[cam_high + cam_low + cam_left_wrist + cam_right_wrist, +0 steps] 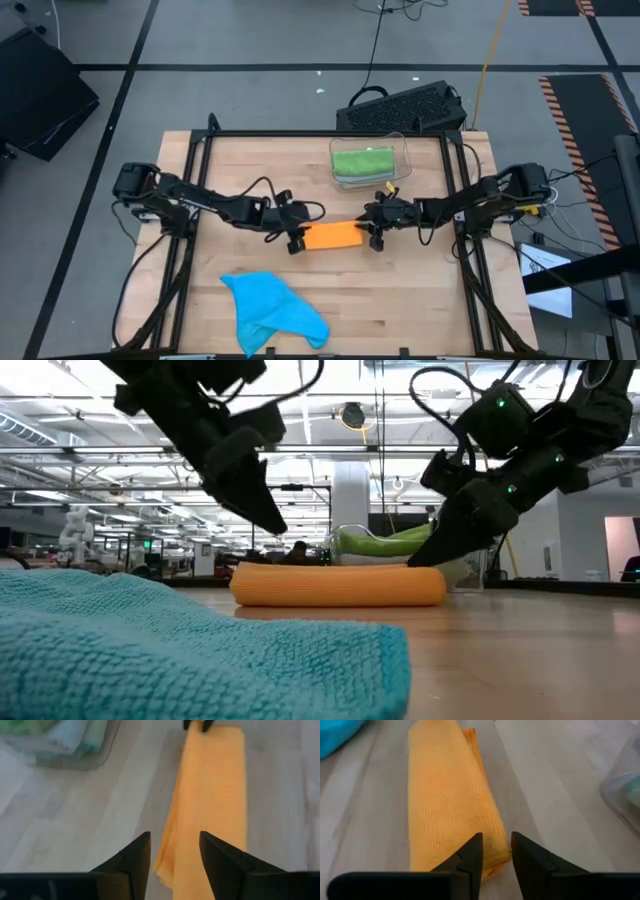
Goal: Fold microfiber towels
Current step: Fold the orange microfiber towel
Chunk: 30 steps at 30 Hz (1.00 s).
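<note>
1. A folded orange microfiber towel [333, 235] lies flat as a long narrow strip at the centre of the high view, on the pale wooden table [420, 300].
2. The left gripper [296, 240] sits at the strip's left end. In the left wrist view its two dark fingers [135, 862] stand parted, with the towel's near edge showing in the gap between them; nothing is clamped.
3. The right gripper [376, 238] sits at the strip's right end. In the right wrist view its fingers [470, 855] are also parted, a narrower gap, just over the towel's corner and not pinching it.
4. In the low view both grippers' tips slant down toward the towel's two ends, just above the cloth.
5. A crumpled blue microfiber towel [270, 310] lies in the lower left of the high view, well apart from the orange one.
6. A clear plastic bin [403, 150] stands upper right of centre, holding a folded green towel [362, 162].
</note>
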Each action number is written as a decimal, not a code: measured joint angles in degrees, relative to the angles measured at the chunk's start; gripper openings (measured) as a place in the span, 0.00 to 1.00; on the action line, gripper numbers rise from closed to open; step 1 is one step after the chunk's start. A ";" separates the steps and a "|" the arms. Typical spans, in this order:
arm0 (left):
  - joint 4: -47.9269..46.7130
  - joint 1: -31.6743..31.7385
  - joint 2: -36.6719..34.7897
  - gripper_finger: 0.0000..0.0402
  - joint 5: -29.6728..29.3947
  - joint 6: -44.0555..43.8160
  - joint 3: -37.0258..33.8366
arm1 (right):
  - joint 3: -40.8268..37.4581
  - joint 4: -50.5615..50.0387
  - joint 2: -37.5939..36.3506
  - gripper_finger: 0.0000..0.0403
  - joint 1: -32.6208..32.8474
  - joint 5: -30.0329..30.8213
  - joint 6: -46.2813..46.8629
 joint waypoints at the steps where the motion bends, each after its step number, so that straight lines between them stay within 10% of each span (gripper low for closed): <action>1: 0.62 -0.62 -0.17 0.43 -0.52 0.93 0.00 | 0.00 -0.73 -0.94 0.24 0.05 0.01 -0.05; 9: 8.37 -3.21 5.54 0.33 -0.95 5.09 -0.63 | -0.33 5.05 -5.36 0.26 3.43 -1.63 -4.57; 30: 9.80 0.50 12.54 0.21 0.90 6.40 -0.49 | -0.76 33.81 23.55 0.05 1.01 -6.09 -4.26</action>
